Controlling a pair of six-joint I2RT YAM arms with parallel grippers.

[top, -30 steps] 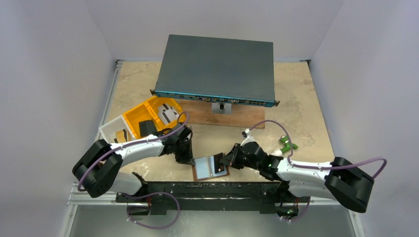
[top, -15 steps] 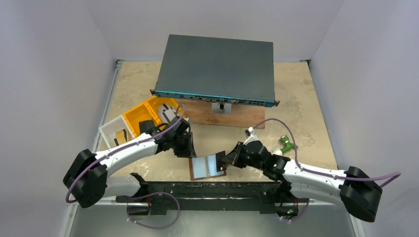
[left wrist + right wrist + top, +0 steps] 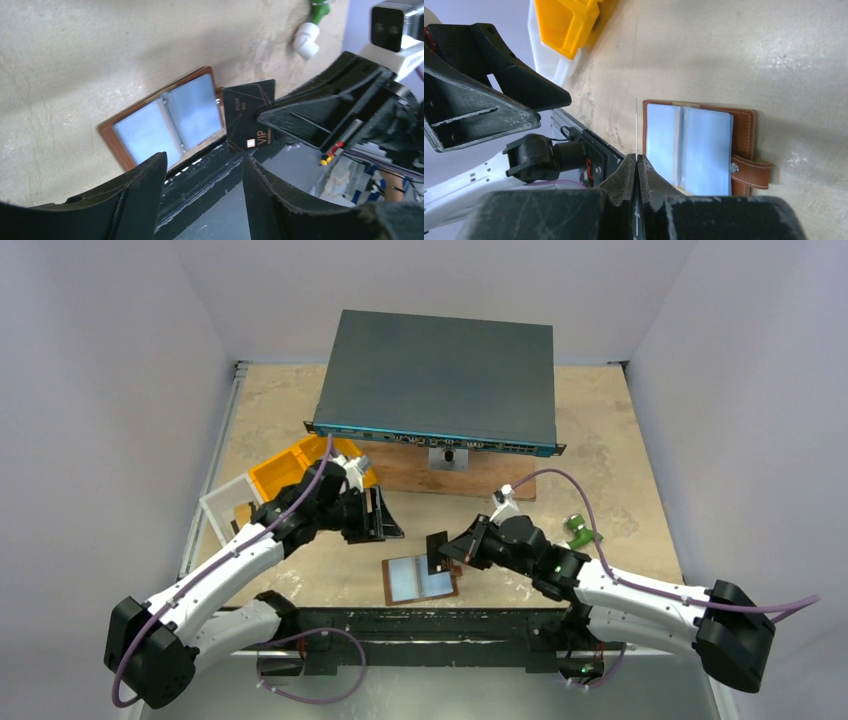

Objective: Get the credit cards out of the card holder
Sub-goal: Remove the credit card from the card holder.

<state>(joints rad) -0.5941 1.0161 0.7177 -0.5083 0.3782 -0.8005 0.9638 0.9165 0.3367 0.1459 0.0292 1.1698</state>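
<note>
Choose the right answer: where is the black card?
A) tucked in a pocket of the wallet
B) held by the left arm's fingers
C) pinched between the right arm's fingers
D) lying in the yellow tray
C: the black card is pinched between the right arm's fingers, outside the pockets of the open wallet, while the left arm's fingers are apart and hold nothing.
</note>
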